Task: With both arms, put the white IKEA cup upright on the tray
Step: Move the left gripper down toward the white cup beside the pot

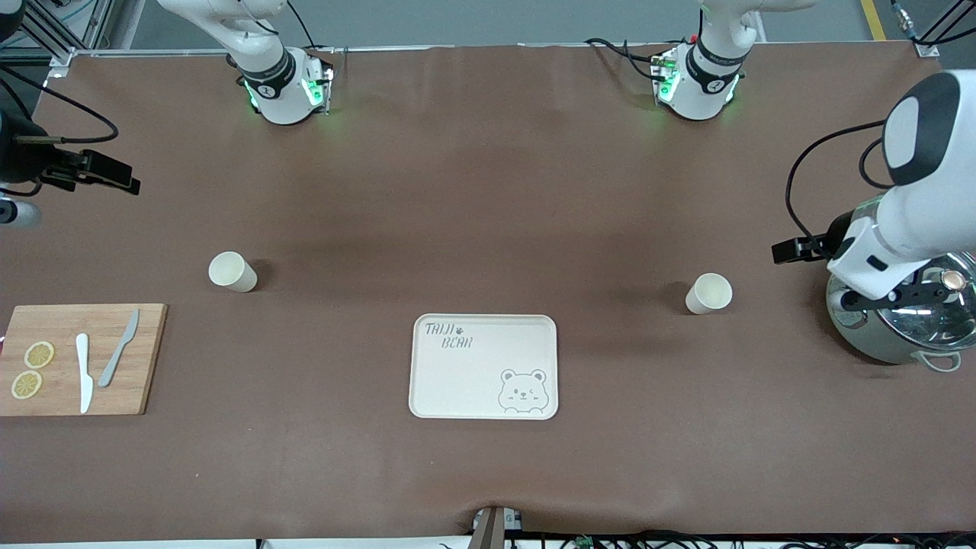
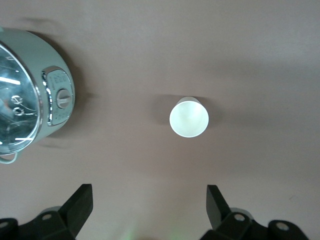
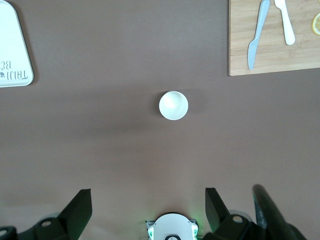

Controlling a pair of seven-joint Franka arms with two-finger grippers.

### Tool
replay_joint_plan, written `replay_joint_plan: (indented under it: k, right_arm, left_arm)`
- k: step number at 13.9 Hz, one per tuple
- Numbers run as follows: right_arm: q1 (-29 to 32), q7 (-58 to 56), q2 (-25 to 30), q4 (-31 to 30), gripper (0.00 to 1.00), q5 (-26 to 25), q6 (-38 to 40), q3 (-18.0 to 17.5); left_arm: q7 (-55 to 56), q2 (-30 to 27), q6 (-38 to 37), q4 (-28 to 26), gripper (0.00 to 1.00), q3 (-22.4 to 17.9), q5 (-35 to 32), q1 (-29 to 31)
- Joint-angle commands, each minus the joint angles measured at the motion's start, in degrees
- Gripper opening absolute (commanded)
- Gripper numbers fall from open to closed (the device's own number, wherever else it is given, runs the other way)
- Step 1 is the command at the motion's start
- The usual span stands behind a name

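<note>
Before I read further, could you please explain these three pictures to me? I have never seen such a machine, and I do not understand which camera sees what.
These are two white robot arms at a brown table. The big picture comes from a high camera facing them; the other two come from cameras on the arms' wrists, looking down.

The left gripper hangs open over the table near a silver pot and one white cup. The right gripper hangs open at the other end, over the second white cup. Neither holds anything.

Both cups stand upright on the table, not yet on the cream bear tray, which lies between them, nearer the front camera. A wooden cutting board carries two lemon slices, a white knife and a grey knife.
</note>
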State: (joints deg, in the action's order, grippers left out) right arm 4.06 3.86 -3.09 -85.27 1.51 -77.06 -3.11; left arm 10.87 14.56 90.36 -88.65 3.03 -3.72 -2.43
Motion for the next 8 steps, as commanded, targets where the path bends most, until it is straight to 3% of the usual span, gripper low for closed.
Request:
replay_joint_plan:
  k: [1, 8]
  right_arm:
    - [1.0, 0.4, -0.3, 0.7, 1.00, 0.3, 0.2, -0.5]
    - [0.9, 0.5, -1.1, 0.6, 1.00, 0.6, 0.2, -0.4]
  left_arm:
    - [0.5, 1.9, 0.3, 0.9, 1.00, 0.1, 1.0, 0.5]
    - [6.1, 5.7, 0.3, 0.3, 1.00, 0.3, 0.7, -0.3]
